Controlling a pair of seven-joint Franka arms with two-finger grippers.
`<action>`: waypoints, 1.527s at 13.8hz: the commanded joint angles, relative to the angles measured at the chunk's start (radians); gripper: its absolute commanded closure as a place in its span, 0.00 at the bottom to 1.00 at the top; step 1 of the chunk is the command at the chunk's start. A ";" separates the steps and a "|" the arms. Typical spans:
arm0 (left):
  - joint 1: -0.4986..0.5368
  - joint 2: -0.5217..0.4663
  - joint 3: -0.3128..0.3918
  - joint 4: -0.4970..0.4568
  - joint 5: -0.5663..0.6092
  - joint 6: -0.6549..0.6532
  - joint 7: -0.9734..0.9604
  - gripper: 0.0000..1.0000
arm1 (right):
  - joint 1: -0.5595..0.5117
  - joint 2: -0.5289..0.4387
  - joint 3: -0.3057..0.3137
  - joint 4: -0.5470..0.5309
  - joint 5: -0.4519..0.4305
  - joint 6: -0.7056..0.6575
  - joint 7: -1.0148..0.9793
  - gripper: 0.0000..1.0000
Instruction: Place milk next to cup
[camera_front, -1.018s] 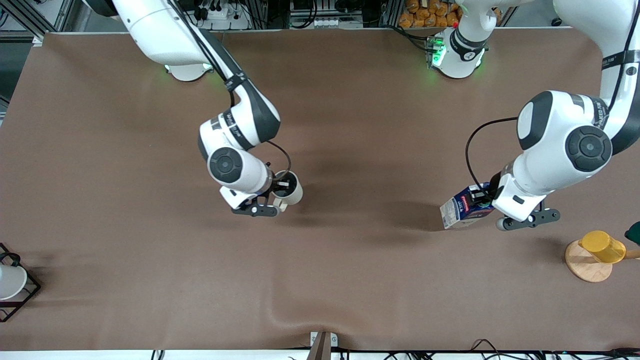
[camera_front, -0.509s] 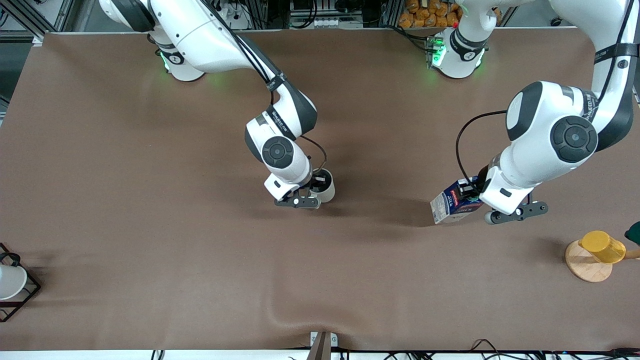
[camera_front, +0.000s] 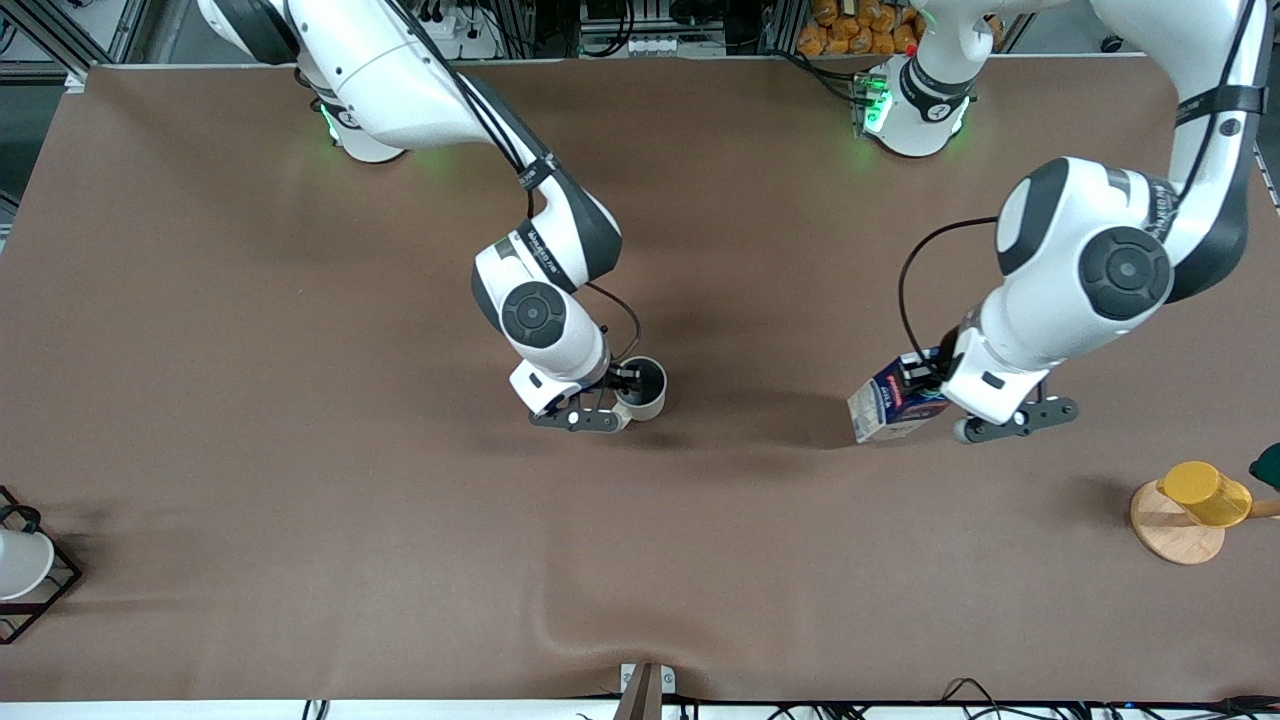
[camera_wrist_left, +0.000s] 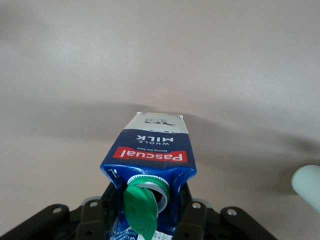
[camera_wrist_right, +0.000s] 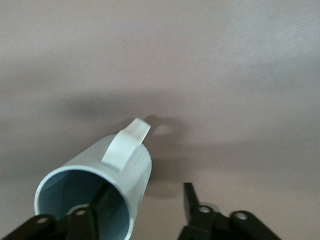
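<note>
Both arms have shifted since the earlier frames: the left gripper (camera_front: 925, 385) has carried the milk (camera_front: 893, 402) a little toward the right arm's end of the table, and the right gripper (camera_front: 622, 385), which had swung with the cup (camera_front: 641, 388) toward the middle, has pulled back slightly; the gap between carton and mug is narrower than a second ago, yet they are still well apart.

The left gripper is clamped on the milk at its gabled top, a finger (camera_wrist_left: 196, 220) on each side of the carton (camera_wrist_left: 150, 152); the carton hangs tilted over the brown table (camera_front: 300, 520), whitish base pointing toward the right arm's end, red band and green cap visible in the left wrist view; its shadow falls on the cloth under it.

The right gripper has opened and let go of the cup, one finger (camera_wrist_right: 97, 200) inside the grey interior and one (camera_wrist_right: 190, 200) outside the wall; the cup (camera_wrist_right: 100, 175) shows its loop handle uppermost in the right wrist view; whether its base touches the table I cannot tell.

Near the left arm's end of the table a yellow cup (camera_front: 1205, 493) lies on a wooden disc (camera_front: 1175, 535); at the right arm's end a white cup (camera_front: 20, 562) sits in a black wire rack (camera_front: 55, 590).
</note>
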 joint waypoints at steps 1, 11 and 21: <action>-0.002 -0.018 -0.061 -0.003 -0.013 -0.017 -0.082 0.50 | -0.074 -0.101 0.010 -0.004 0.018 -0.110 0.008 0.00; -0.239 0.035 -0.186 0.019 0.007 -0.014 -0.398 0.51 | -0.462 -0.321 0.007 -0.122 0.003 -0.382 -0.429 0.00; -0.457 0.231 -0.174 0.198 0.116 -0.004 -0.480 0.57 | -0.694 -0.560 0.009 -0.234 -0.101 -0.485 -0.833 0.00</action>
